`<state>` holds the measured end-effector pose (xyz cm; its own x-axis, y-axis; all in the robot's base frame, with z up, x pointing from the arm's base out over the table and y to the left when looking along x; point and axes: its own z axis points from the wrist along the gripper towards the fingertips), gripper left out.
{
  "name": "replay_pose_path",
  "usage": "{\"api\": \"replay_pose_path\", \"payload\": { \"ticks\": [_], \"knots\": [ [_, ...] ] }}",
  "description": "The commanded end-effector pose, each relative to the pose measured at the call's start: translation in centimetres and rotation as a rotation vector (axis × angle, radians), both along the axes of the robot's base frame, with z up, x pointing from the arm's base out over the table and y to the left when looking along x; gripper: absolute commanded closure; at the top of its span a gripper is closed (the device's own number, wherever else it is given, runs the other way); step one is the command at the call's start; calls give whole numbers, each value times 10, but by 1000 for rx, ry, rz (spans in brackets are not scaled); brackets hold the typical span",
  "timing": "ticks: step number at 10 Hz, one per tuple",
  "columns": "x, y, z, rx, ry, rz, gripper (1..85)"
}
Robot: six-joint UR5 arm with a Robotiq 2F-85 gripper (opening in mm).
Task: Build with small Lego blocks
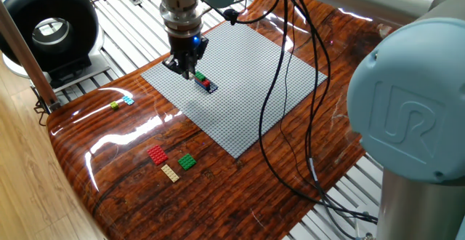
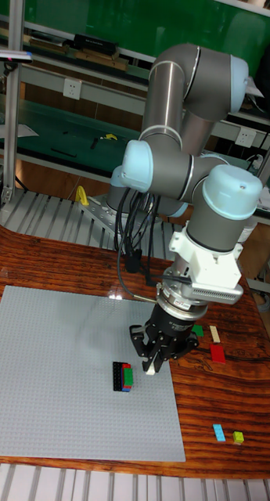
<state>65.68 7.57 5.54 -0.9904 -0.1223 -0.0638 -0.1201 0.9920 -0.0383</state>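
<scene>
Wood table [image 1: 240,189] | grey baseplate [image 1: 247,87] holds stacked bricks [image 1: 205,81] | gripper [image 1: 186,70] just beside stack, fingers narrow, pinching white brick [image 2: 152,369] | loose bricks [image 1: 171,161] well apart

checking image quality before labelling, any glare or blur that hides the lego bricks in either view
Fixed view: ceiling lights glare in streaks on the glossy wooden table, yet the loose red brick stays sharp; the arm's near joint looms large and soft. Tall fixed view: even light, just a small patch of glare clear of the bricks, and the brick stack on the grey baseplate is crisp.
</scene>
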Motion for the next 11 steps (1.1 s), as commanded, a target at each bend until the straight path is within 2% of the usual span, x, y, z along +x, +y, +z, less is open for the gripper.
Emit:
{"api": "replay_pose_path", "payload": {
  "ticks": [1,2,3,4,6,9,11],
  "knots": [
    [7,-16,-11,8,-11,22,843],
    [4,-20,-11,6,-11,28,843],
    [5,-12,-11,35,-16,31,843],
    [6,-12,-10,38,-19,18,843],
    [6,-16,-10,21,-19,1,843],
    [3,-34,-8,-5,-10,16,843],
    [1,-32,-9,13,-15,13,843]
  ]
}}
